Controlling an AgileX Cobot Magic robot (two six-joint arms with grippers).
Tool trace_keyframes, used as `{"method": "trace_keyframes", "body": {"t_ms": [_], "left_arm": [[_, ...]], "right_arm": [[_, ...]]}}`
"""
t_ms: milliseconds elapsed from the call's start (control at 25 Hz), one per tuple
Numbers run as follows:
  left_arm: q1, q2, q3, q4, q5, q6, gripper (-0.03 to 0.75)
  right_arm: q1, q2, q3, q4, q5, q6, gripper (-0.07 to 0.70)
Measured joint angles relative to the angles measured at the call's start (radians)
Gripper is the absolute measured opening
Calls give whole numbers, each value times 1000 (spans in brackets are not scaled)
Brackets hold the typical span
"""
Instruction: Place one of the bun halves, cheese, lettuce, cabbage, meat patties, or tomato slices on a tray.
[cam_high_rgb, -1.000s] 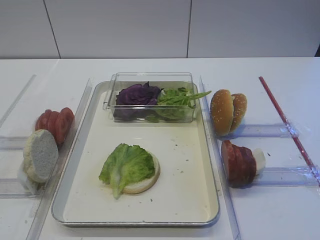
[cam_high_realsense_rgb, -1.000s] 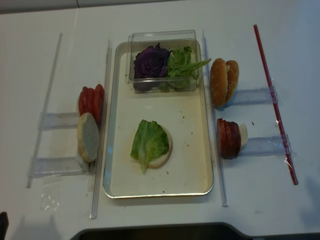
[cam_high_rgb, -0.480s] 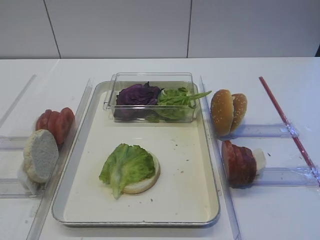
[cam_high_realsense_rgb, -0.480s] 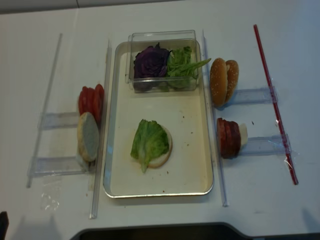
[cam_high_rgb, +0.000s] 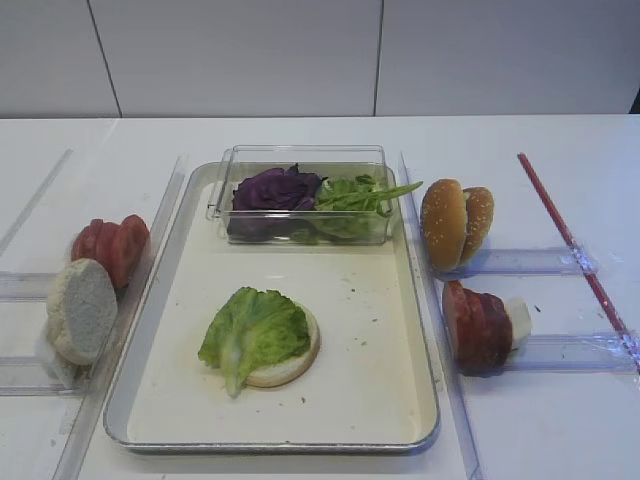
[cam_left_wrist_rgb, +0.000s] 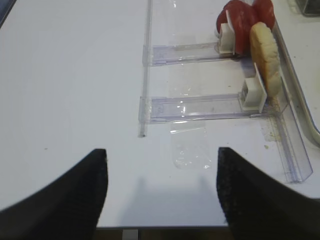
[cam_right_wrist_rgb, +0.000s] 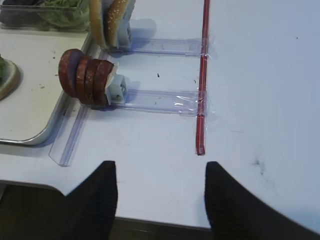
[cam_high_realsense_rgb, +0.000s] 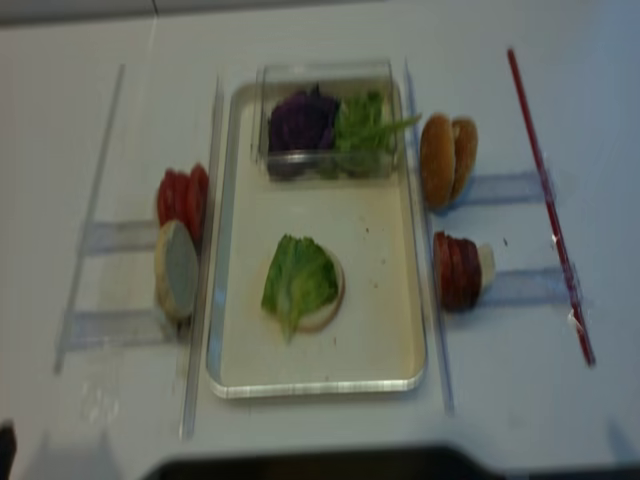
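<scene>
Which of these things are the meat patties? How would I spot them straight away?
Start at the big metal tray in the middle and look just off its right rim. Two clear racks sit there; the meat patties stand on edge in the nearer one. They are dark reddish-brown discs, unlike the golden sesame buns behind them.

change: meat patties | none, row has not shifted

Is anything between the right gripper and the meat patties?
Nothing visible. In the right wrist view the right gripper sits open over bare table; the meat patties stand ahead and left in their clear rack.
</scene>
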Motion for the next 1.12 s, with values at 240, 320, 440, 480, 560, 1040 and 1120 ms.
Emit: {"method": "trace_keyframes", "body": {"t_ms": [240,320,440,480,560,1040,1120], "left_arm": [[0,0,0,0,0,0,469],[0,0,0,0,0,0,469],[0,0,0,0,0,0,469],[0,0,0,0,0,0,469],[0,0,0,0,0,0,469],[0,0,0,0,0,0,469],[0,0,0,0,0,0,469]], "right_arm": [[0,0,2,0,0,5,436],[0,0,2,-4,-3,5,436],[0,0,20,-10,-37,7,436],[0,0,22,-12,-42,7,436],[0,0,23,-12,-47,8,436],[0,0,25,-12,-61,14,436],[0,0,27,-7,-61,13,436]]}}
